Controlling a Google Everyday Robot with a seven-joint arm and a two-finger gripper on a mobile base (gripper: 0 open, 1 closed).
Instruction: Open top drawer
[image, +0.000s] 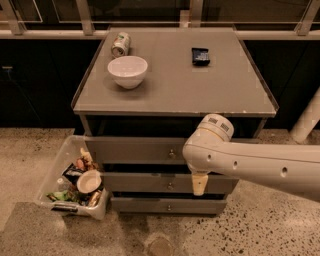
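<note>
The top drawer (135, 150) is the uppermost grey front of the cabinet, just under the tabletop, with a small round metal knob (171, 154). Its front stands about level with the two slimmer drawers (150, 183) below it. My white arm reaches in from the right and covers the right part of the drawer fronts. My gripper (199, 186) hangs down from the arm's end as a cream tip in front of the second drawer. It is a little right of and below the top drawer's knob, not touching it.
On the grey tabletop (175, 85) stand a white bowl (128, 71), a tipped can (120, 44) and a dark small packet (200, 56). A clear bin of rubbish (75, 185) sits on the floor left of the cabinet. A railing runs behind.
</note>
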